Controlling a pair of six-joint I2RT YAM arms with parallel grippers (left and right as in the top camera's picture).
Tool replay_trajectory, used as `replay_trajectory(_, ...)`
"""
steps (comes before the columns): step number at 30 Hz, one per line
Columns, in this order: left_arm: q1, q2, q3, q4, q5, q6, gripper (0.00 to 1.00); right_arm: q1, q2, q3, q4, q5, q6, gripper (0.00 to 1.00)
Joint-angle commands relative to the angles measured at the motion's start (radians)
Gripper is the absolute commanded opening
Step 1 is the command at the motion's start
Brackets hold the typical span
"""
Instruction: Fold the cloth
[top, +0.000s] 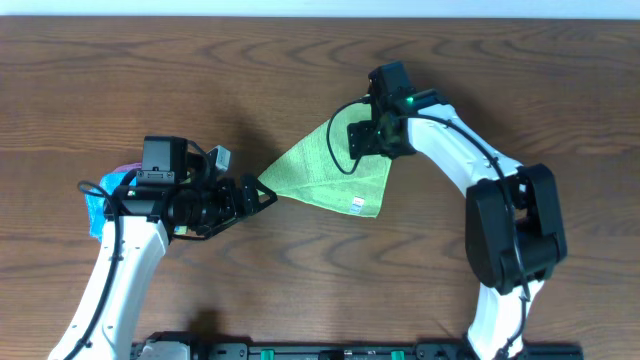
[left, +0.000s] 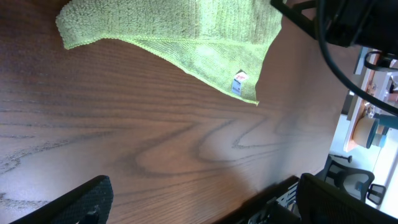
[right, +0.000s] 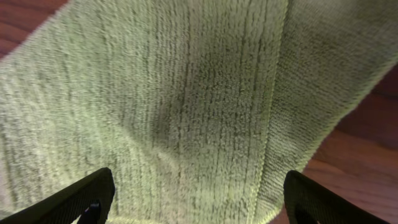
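Observation:
The lime-green cloth (top: 325, 170) lies on the wooden table in a folded, roughly triangular shape, with its white tag (top: 355, 204) near the lower right corner. My left gripper (top: 265, 195) is open and empty just off the cloth's left corner. In the left wrist view the cloth (left: 186, 31) and its tag (left: 239, 82) lie beyond the open jaws (left: 199, 199), with bare wood between them. My right gripper (top: 362, 138) is open over the cloth's upper right part. In the right wrist view the cloth (right: 186, 93) fills the frame under the open jaws (right: 199, 199).
A blue folded cloth (top: 100, 205) and a pink one (top: 128, 168) lie at the left, partly under my left arm. A black rail (top: 350, 350) runs along the table's front edge.

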Motion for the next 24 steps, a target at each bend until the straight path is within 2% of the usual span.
replay_trajectory(1, -0.005, 0.000, 0.013, -0.002, -0.005, 0.021, 0.95, 0.009, 0.022, -0.003, 0.007, -0.004, -0.012, 0.88)
replay_trajectory(14, -0.005, 0.000, 0.013, -0.002, -0.007, 0.021, 0.95, 0.009, 0.042, -0.003, 0.017, -0.005, -0.011, 0.87)
replay_trajectory(24, -0.005, 0.000, 0.013, -0.002, -0.006, 0.021, 0.95, 0.009, 0.061, -0.003, 0.026, -0.027, -0.005, 0.78)
